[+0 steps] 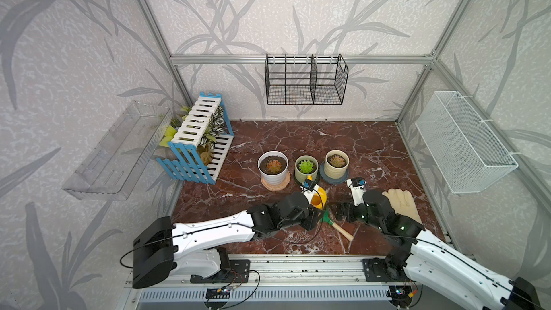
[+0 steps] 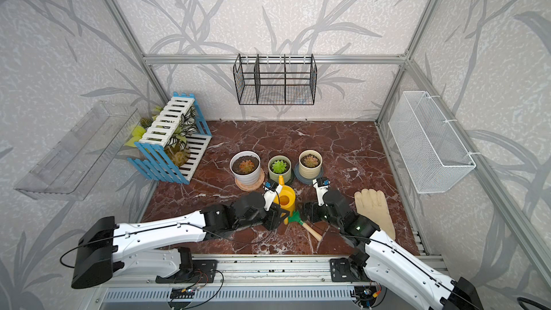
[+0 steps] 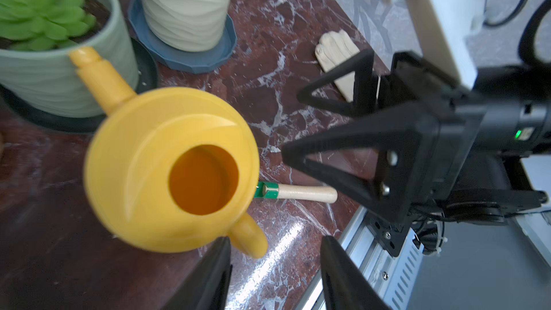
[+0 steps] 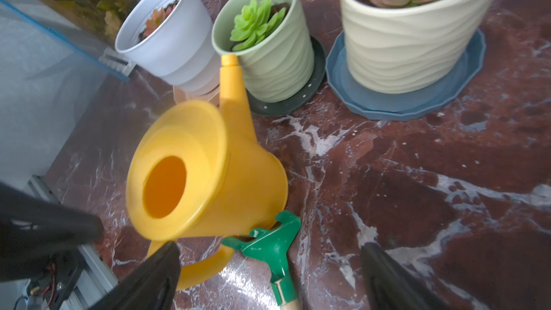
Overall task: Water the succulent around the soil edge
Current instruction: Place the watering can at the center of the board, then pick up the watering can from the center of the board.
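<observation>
Near the marbled surface's (image 1: 328, 144) middle stands a glossy, round plastic watering can (image 3: 143, 174). Left gripper (image 3: 275, 240) and right gripper (image 4: 269, 246) gape apart.

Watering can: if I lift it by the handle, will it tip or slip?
The watering can looks like glossy plastic: probably light, stiff, possibly slippery. Gripped by its rear handle, it would likely tip toward its spout. Water inside: cannot tell.
</observation>
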Action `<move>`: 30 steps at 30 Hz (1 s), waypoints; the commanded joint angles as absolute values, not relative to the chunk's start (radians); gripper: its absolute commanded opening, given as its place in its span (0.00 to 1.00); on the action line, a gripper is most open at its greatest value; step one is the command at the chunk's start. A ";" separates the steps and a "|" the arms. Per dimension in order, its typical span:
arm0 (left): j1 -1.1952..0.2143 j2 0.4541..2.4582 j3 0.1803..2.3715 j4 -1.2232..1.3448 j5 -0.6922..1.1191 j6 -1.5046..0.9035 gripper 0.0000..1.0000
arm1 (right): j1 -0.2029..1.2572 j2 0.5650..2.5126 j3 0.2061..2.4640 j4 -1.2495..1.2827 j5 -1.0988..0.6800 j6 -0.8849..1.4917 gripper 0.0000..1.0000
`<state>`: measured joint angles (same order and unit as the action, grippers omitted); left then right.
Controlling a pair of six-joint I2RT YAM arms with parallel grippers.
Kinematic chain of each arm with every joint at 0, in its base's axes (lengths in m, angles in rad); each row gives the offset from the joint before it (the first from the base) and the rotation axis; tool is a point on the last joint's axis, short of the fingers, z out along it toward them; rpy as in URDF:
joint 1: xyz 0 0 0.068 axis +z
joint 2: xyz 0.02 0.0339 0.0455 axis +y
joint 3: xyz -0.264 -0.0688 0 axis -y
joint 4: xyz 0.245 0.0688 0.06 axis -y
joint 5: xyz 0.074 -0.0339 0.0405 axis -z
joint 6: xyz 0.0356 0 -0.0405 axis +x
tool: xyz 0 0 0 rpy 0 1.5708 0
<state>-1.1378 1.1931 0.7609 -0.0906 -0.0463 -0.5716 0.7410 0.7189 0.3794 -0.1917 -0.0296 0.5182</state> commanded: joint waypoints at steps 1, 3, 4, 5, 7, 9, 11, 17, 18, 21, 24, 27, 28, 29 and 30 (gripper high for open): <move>-1.133 1.070 0.724 -0.174 -0.229 -0.584 0.53 | 0.851 0.727 0.365 -0.175 0.016 0.488 0.95; -1.132 0.998 0.695 -0.184 -0.315 -0.592 0.55 | 0.930 0.766 0.368 -0.150 0.060 0.484 0.96; -1.132 0.963 0.679 -0.184 -0.341 -0.592 0.57 | 0.967 0.794 0.371 -0.134 0.084 0.483 0.96; -1.131 0.933 0.671 -0.190 -0.366 -0.594 0.58 | 0.993 0.822 0.376 -0.118 0.106 0.482 0.96; -1.128 0.892 0.668 -0.217 -0.401 -0.595 0.59 | 1.042 0.882 0.402 -0.098 0.148 0.471 0.96; -1.126 0.873 0.674 -0.253 -0.430 -0.600 0.59 | 1.083 0.940 0.427 -0.083 0.200 0.448 0.95; -1.125 0.862 0.680 -0.280 -0.447 -0.601 0.59 | 1.100 0.991 0.444 -0.058 0.225 0.431 0.90; -1.123 0.834 0.665 -0.299 -0.461 -0.616 0.60 | 1.103 1.075 0.434 0.038 0.278 0.409 0.70; -1.124 0.832 0.662 -0.301 -0.462 -0.618 0.60 | 1.104 1.077 0.430 0.049 0.291 0.407 0.67; -1.124 0.830 0.658 -0.309 -0.466 -0.621 0.60 | 1.103 1.086 0.427 0.046 0.336 0.420 0.56; -1.122 0.827 0.660 -0.317 -0.471 -0.616 0.60 | 1.104 1.098 0.424 0.048 0.345 0.424 0.48; -1.121 0.825 0.661 -0.318 -0.477 -0.611 0.61 | 1.103 1.108 0.430 0.061 0.312 0.397 0.42; -1.120 0.824 0.661 -0.318 -0.479 -0.609 0.61 | 1.104 1.114 0.432 0.065 0.300 0.385 0.41; -1.117 0.824 0.661 -0.318 -0.480 -0.608 0.61 | 1.103 1.120 0.435 0.072 0.289 0.376 0.39; -1.117 0.825 0.661 -0.319 -0.481 -0.607 0.61 | 1.104 1.127 0.438 0.074 0.279 0.369 0.36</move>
<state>-1.1225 0.8375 0.6647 -0.3019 -0.4545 -0.6102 1.0981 1.1141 0.4160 0.0395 0.2928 0.4000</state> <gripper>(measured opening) 0.611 0.365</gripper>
